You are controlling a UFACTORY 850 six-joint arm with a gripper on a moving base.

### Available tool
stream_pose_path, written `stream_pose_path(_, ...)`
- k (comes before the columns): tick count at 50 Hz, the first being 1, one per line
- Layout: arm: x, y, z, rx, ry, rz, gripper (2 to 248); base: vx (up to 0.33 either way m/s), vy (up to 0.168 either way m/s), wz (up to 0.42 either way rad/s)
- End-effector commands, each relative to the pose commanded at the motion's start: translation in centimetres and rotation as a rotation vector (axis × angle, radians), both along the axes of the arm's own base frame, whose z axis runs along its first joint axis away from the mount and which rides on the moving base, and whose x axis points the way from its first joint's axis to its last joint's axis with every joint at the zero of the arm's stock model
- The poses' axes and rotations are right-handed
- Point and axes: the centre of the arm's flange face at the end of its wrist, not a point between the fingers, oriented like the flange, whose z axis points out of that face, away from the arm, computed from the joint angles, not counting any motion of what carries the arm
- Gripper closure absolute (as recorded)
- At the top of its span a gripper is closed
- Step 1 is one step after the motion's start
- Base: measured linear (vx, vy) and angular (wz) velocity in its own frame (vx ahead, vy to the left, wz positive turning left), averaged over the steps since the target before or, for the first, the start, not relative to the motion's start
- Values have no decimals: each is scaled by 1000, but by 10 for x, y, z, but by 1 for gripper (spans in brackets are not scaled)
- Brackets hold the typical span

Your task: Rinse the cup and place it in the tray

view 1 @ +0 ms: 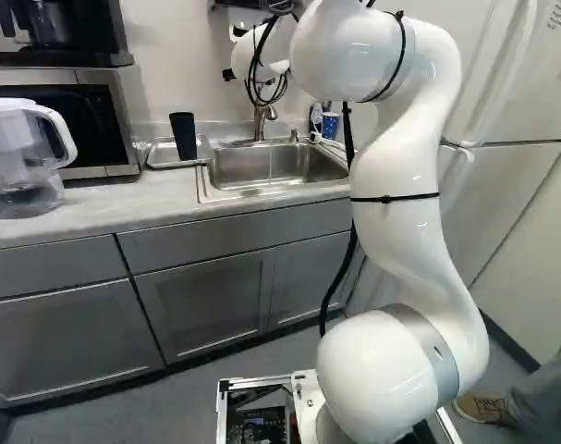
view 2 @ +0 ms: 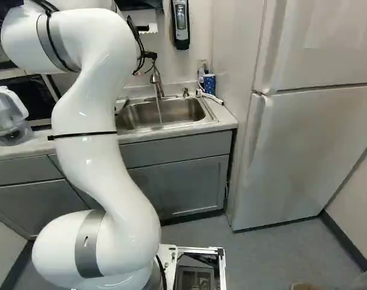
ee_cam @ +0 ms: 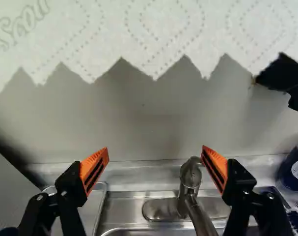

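Orange-padded and wide apart, the fingers of our end effector (ee_cam: 155,149) hold nothing as they face the wall (ee_cam: 134,118) over the tap (ee_cam: 190,184). We see the tap between and beyond them, so a small sideways error on the way in could bring one finger against the metal and push it askew. Just ahead hangs a paper towel (ee_cam: 153,34); if we lift or press forward, its loose toothed edge could snag or tear. What looks like a thin stream of water (view 2: 159,112) falls into the sink (view 1: 280,159), and we judge that it could run on, or splash the bench (view 1: 95,211), should the handle be missed or only part turned.

Beside the sink, the dark cup (view 1: 183,136) already stands in the tray (view 1: 160,154), which leaves, in our judgement, the tap as the likely business in hand. Nearly black, tall and without a visible handle, the cup narrows towards its foot and appears mouth up with a slight lean. We cannot tell whether it is wet. That narrow foot could let it topple if the arm brushes its rim. Across the sink, a blue patterned cup (view 2: 210,82) stands by the wall.
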Motion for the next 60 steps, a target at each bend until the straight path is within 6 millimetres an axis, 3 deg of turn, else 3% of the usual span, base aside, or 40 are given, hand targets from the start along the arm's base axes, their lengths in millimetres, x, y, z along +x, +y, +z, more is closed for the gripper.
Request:
stream_pose_path(35, -3, -1, -2, -8, 31, -3, 3, 0, 0, 0)
stream_pose_path(60, -21, -2, -3, -22, 84, -4, 3, 0, 0, 0)
